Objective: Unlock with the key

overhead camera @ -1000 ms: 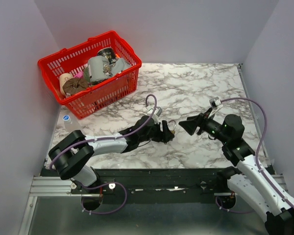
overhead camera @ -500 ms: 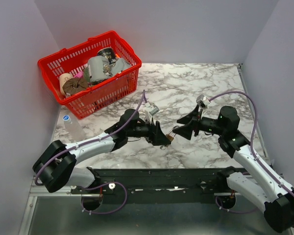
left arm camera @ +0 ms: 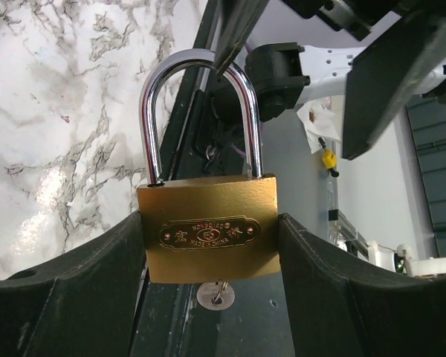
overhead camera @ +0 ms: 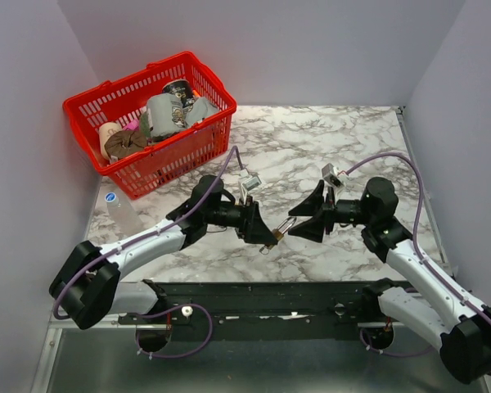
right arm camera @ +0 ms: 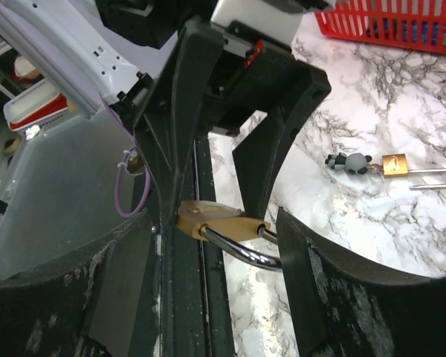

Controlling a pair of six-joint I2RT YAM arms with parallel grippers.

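Observation:
My left gripper (left arm camera: 208, 223) is shut on a brass padlock (left arm camera: 208, 238), one finger pressed against each side of its body, and holds it above the table. Its silver shackle (left arm camera: 201, 63) points toward the right arm. My right gripper (right arm camera: 215, 227) stands open around that shackle (right arm camera: 238, 249), the tip of which lies against the right finger (right arm camera: 334, 290). In the top view the two grippers (overhead camera: 266, 232) (overhead camera: 301, 225) meet over the marble table. A small silver round piece (left arm camera: 215, 295) shows under the padlock's body. It is the head of the key, which is in the padlock.
A second brass padlock (right arm camera: 401, 167) lies on the marble table (overhead camera: 344, 147) with a small grey and black object (right arm camera: 349, 162) beside it. A red basket (overhead camera: 204, 139) of items stands at the back left, and a plastic bottle (overhead camera: 119, 209) stands by its near corner.
The left gripper has lifted the padlock higher above the table. The right gripper has moved left until its fingers stand around the shackle.

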